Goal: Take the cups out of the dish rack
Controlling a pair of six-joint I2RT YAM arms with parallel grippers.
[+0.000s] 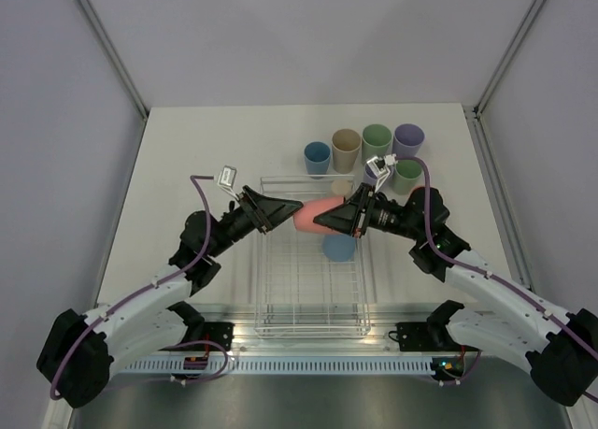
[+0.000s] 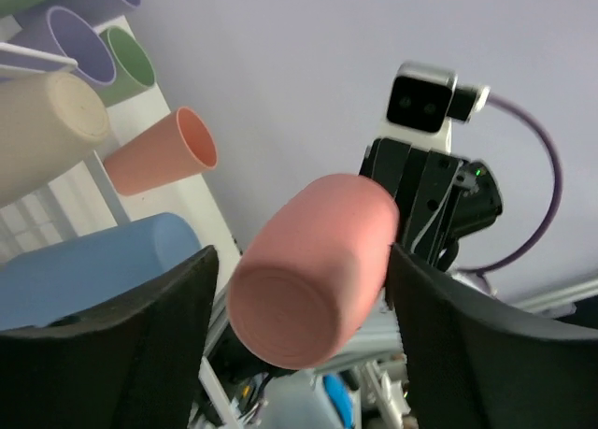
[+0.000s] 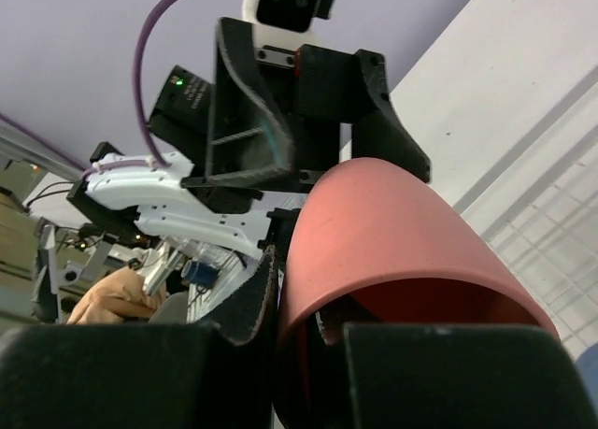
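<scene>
no legible text or numbers anywhere, pink cup (image 1: 308,214) plain, dish rack (image 1: 308,298) unmarked, no brand readable

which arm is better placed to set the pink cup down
right: the right hand grips the pink cup at the rim, with the upright cups beside it, farther from the left hand

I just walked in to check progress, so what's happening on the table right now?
The right arm holds one coral pink cup above the dish rack. The left gripper is releasing its base, the right gripper pinches its rim: probably a handover. A blue cup is in the rack; several cups stand behind it.
</scene>
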